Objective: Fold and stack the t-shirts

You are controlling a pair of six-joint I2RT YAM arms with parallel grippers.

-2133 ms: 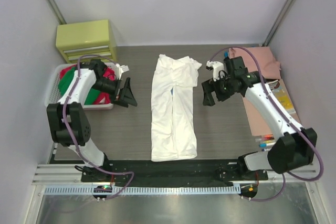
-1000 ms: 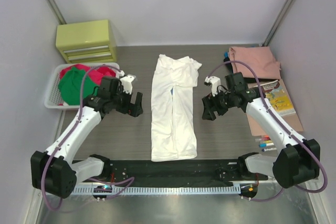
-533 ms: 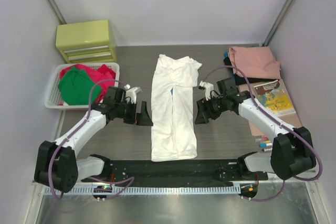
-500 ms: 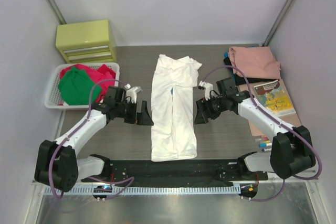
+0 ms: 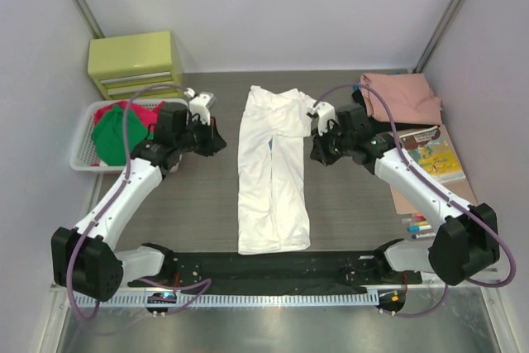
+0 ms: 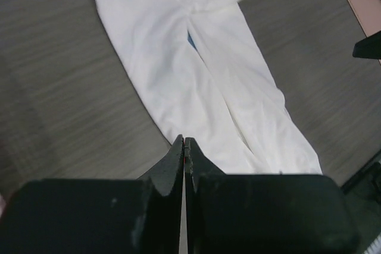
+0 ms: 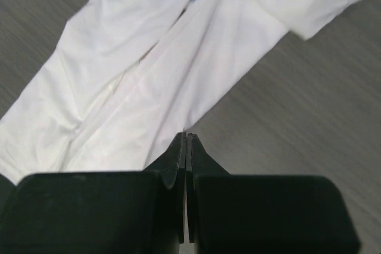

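Observation:
A white t-shirt (image 5: 273, 167), folded lengthwise into a long strip, lies flat in the middle of the table; a bit of blue shows at its central seam (image 6: 189, 40). My left gripper (image 5: 220, 141) hovers left of its upper half, shut and holding nothing. My right gripper (image 5: 316, 155) hovers just right of the same half, also shut and holding nothing. In the left wrist view, the shirt (image 6: 208, 87) stretches beyond the shut left gripper (image 6: 184, 141). From the right wrist, the shirt's edge (image 7: 149, 87) runs just past the right gripper (image 7: 186, 136). A folded salmon-pink t-shirt (image 5: 403, 97) lies at the back right.
A white slotted basket (image 5: 83, 153) at the left holds a green t-shirt (image 5: 116, 134) and a red one (image 5: 142, 112). A yellow-green drawer box (image 5: 136, 62) stands behind it. A thin book (image 5: 434, 155) and some markers (image 5: 417, 225) lie along the right side.
Both grippers have shut from open. The left arm has moved a little toward the far end, the right a little in toward the shirt. The shirt has not moved.

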